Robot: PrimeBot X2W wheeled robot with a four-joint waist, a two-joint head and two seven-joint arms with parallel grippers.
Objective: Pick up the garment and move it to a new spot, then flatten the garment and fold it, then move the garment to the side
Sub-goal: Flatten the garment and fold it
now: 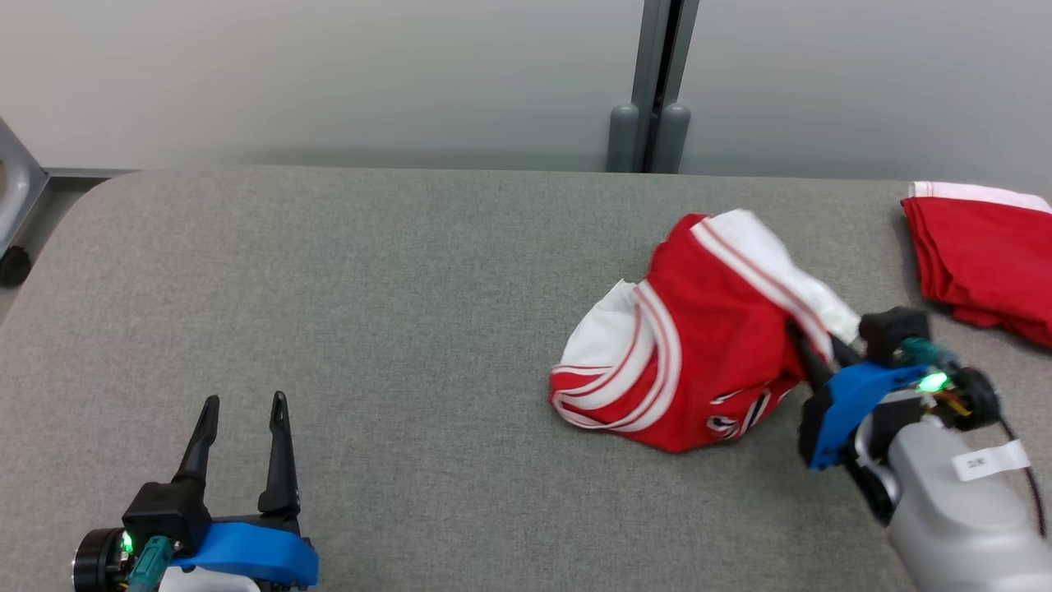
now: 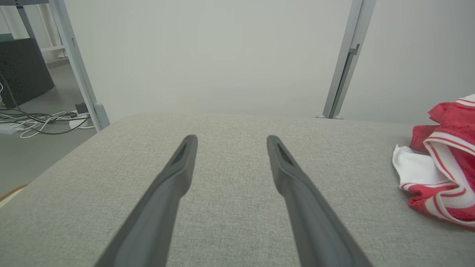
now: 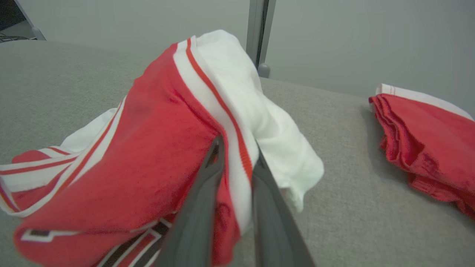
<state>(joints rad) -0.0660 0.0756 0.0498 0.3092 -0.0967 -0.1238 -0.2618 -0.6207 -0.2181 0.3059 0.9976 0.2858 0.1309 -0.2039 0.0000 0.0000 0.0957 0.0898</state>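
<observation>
On my left, the left hand (image 1: 245, 399) sits low over the near edge of the grey fabric-topped table (image 1: 411, 271). Its two dark fingers (image 2: 174, 174) are spread wide with nothing between them, and the left wrist view shows bare table in the gap. It is well apart from the work.

Moving right, the garment (image 1: 699, 345) lies crumpled in a heap on the table's right half. It is red cloth with white panels, red-and-white striped bands and some black-and-white trim at its near edge. Part of it is bunched up off the surface.

At the heap's right side I have the right hand (image 1: 814, 341) pinching a raised fold, with the white band and its red stripe caught between the two fingers (image 3: 207, 193).

Further right, by the table's far right edge, a folded red cloth (image 1: 978, 247) with a white border lies apart from the garment.
</observation>
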